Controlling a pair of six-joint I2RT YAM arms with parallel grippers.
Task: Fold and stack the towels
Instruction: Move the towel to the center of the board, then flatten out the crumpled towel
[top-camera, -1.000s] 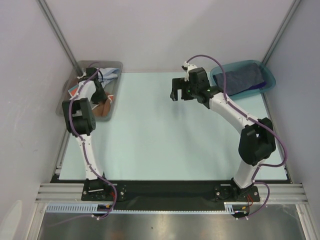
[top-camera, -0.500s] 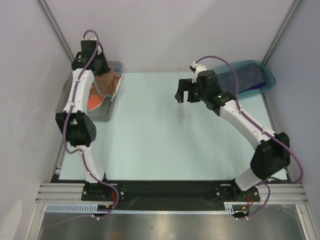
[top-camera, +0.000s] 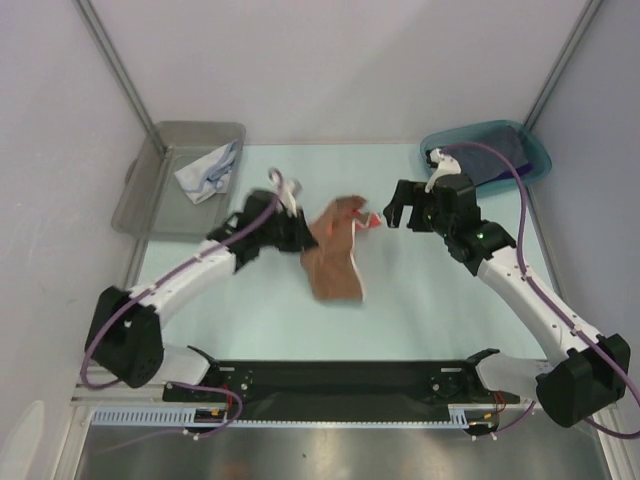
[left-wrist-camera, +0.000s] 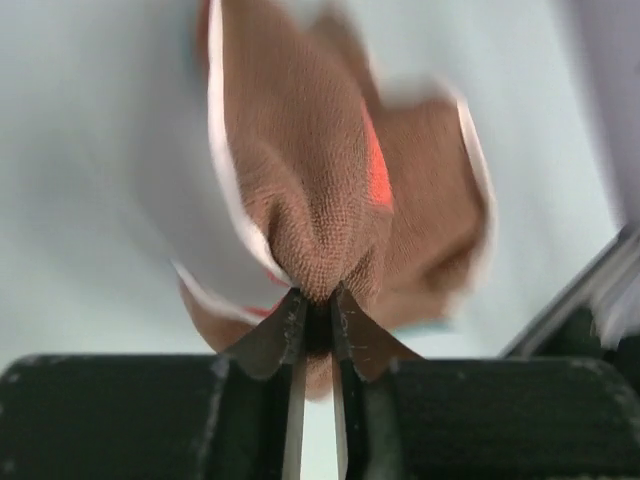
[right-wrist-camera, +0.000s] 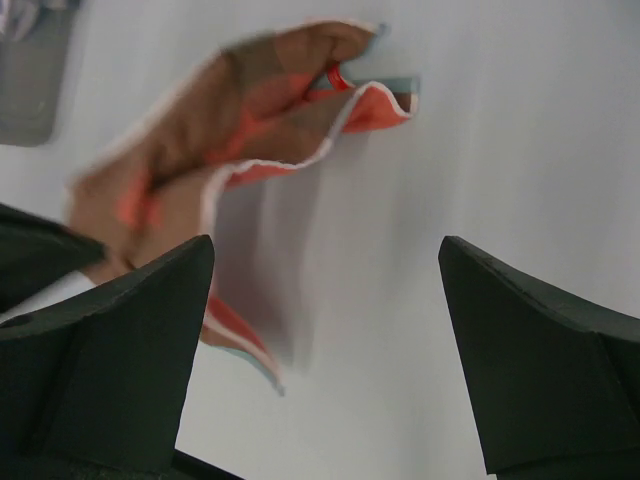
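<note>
My left gripper is shut on an orange-red towel with a brownish underside, which hangs crumpled over the middle of the table. In the left wrist view the cloth is pinched between the fingertips. My right gripper is open and empty, just right of the towel's upper corner; in the right wrist view the towel hangs ahead and to the left of the gripper. A pale white/light-blue towel lies in the grey bin. Dark grey-blue and purple towels lie in the teal bin.
The grey bin stands at the back left and the teal bin at the back right of the pale mat. White walls and metal posts enclose the table on three sides.
My left gripper has lifted the orange-red towel out of the grey bin and carried it to the middle of the table. My right gripper has moved up, right and slightly back.
</note>
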